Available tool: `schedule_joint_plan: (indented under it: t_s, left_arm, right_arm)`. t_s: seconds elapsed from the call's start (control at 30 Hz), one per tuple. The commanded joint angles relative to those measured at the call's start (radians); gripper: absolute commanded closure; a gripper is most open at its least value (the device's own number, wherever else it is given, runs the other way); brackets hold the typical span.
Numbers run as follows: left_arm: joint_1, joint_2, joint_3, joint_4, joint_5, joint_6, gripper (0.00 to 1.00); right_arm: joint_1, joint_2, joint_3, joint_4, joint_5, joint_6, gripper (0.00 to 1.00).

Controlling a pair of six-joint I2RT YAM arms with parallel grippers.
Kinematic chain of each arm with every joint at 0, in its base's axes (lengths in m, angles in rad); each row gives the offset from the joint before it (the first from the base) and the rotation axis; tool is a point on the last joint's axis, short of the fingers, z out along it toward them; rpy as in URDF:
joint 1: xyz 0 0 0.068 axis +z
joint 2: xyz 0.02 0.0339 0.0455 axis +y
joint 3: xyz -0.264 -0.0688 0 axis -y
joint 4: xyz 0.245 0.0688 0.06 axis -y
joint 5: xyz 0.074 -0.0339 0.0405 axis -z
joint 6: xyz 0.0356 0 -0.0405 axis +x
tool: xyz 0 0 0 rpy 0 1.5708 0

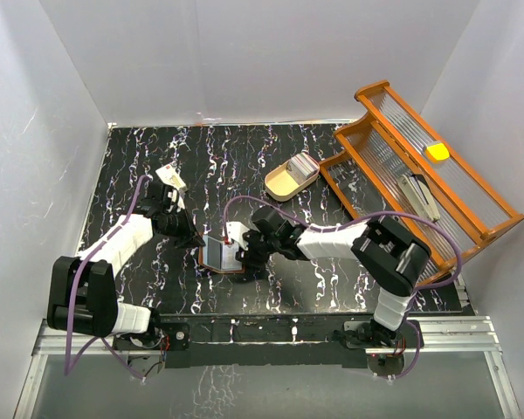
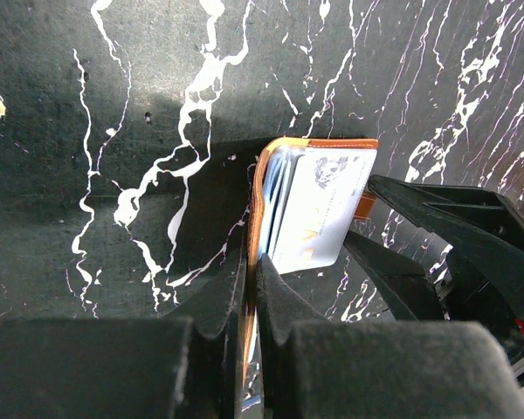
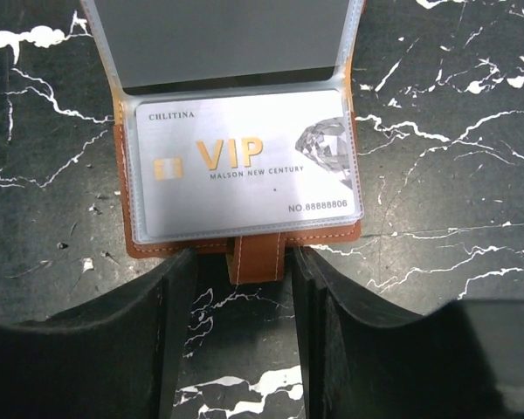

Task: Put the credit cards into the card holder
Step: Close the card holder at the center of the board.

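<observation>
The brown leather card holder [image 1: 220, 254] lies open on the black marble table between my two grippers. My left gripper [image 1: 194, 239] is shut on the edge of its brown cover [image 2: 260, 196], the fingers closed on the leather at the left gripper's tip [image 2: 251, 264]. My right gripper [image 3: 243, 292] is open, its fingers on either side of the holder's brown strap tab [image 3: 258, 258] without gripping it. A silver VIP card [image 3: 244, 166] sits in a clear pocket of the holder [image 3: 131, 244]. The other credit cards [image 1: 303, 164] stand stacked in the beige oval tray [image 1: 284, 185].
An orange wire rack [image 1: 419, 166] with a yellow object [image 1: 437, 151] and a grey tool stands at the back right. A small cream block [image 1: 170, 175] lies at the back left. White walls enclose the table.
</observation>
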Motion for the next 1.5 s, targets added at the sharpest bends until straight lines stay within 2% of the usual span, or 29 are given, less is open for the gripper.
schedule_joint_plan:
  t_s: [0.0,0.13,0.3,0.47,0.8,1.07,1.47]
  left_arm:
    - [0.006,0.004,0.012,-0.025,0.03,0.011,1.0]
    - [0.009,0.005,0.014,-0.031,0.024,0.013,1.0]
    - [0.016,0.009,0.031,-0.061,-0.021,0.01,1.0]
    - [0.023,0.01,0.051,-0.102,-0.079,0.015,1.0]
    - [0.029,0.069,0.044,-0.096,-0.047,0.017,1.0]
    - [0.03,0.07,0.042,-0.092,-0.041,0.011,1.0]
    - [0.03,0.083,0.028,-0.075,-0.005,-0.003,1.0]
  right_arm:
    - [0.012,0.033,0.052,0.046,0.026,-0.035,0.56]
    - [0.017,0.053,0.065,0.027,0.059,-0.049,0.63]
    - [0.017,0.02,0.052,0.031,0.073,-0.045,0.82]
    - [0.016,-0.1,-0.029,0.166,0.059,0.067,1.0]
    - [0.017,-0.123,-0.063,0.288,0.025,0.244,1.0]
    - [0.017,-0.123,-0.063,0.311,0.014,0.299,1.0]
    - [0.016,-0.083,-0.12,0.577,-0.064,0.521,1.0]
